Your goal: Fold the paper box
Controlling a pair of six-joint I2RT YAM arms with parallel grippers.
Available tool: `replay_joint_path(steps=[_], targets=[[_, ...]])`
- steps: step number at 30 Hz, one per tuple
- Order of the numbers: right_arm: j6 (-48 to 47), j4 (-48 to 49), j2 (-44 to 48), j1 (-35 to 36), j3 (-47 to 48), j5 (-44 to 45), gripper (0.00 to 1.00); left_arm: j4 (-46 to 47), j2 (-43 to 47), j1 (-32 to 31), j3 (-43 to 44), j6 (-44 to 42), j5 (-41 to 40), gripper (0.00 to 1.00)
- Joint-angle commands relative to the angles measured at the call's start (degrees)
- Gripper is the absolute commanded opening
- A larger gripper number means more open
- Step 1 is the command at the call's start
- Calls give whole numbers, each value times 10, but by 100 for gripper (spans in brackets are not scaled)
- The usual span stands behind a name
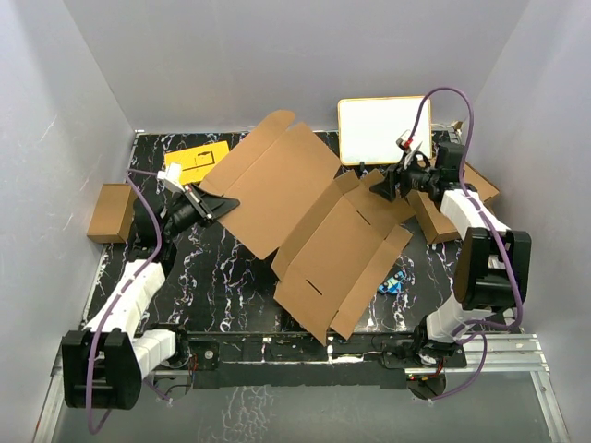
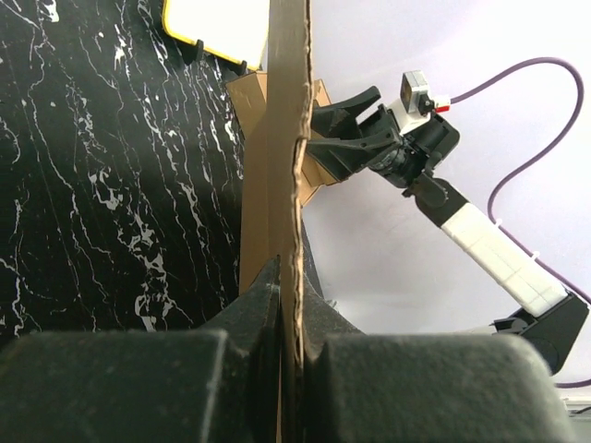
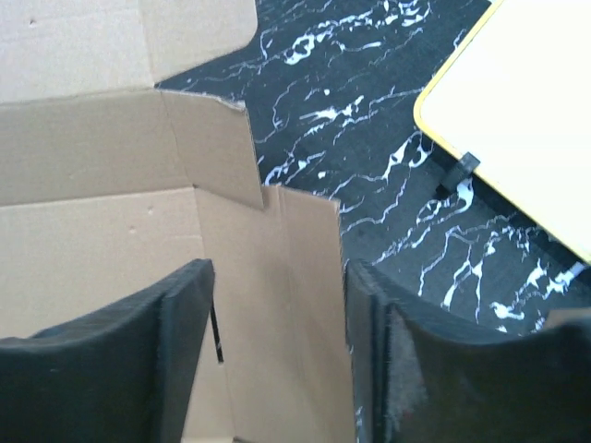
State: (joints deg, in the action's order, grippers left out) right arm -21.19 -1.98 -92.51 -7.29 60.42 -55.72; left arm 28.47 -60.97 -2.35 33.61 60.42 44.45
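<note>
Corrugated brown card, the paper box (image 1: pixel 314 221) sprawls unfolded across the middle of the table (image 1: pixel 231 281); I judge it light, stiff in its panels and yielding only at the creases. The left gripper (image 1: pixel 214 205) is clamped on its left edge. Toward the far right corner, the right gripper (image 1: pixel 386 183) straddles a flap with its jaws apart, holding nothing.

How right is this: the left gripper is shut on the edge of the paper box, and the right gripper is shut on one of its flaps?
One part is wrong. The right gripper is open: the right wrist view shows its fingers standing apart, a flap of the paper box showing between them. The left gripper is indeed shut on the box's edge.
</note>
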Motion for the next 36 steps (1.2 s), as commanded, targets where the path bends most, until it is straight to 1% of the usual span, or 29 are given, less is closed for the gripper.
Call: replay_joint_path(steps=[1,4,6,9,13,15,18,22,23,25,28,30,33,36], targets=[[-68,-166,59,-25,25,-1,68,23,50,7,-25,-22,-24,0],[-73,-183,99,-43,-15,-9,75,4,74,13,-36,-44,-33,0],[-65,-183,124,-52,-46,-19,78,-1,85,26,-41,-49,-35,0],[-40,-165,131,-53,-86,-36,79,-2,97,54,-45,-43,-36,0],[25,-102,124,-53,-134,-48,79,18,113,96,-52,-17,-39,0],[74,-64,119,-53,-160,-57,81,26,116,104,-54,-7,-40,0],[165,23,114,-53,-204,-64,83,31,128,106,-69,10,-51,0],[289,127,100,-49,-242,-71,83,31,168,106,-100,51,-84,0],[317,143,97,-46,-247,-61,84,29,179,107,-107,62,-97,0],[358,166,93,-37,-257,-50,84,-2,203,106,-114,68,-122,0],[404,193,85,-30,-266,-13,84,-95,239,106,-98,28,-166,0],[430,193,76,-30,-264,18,84,-117,257,106,-99,20,-185,0],[439,183,62,-28,-248,54,84,-140,269,106,-101,21,-193,0],[428,184,40,-24,-224,28,84,-164,278,106,-105,14,-196,0]])
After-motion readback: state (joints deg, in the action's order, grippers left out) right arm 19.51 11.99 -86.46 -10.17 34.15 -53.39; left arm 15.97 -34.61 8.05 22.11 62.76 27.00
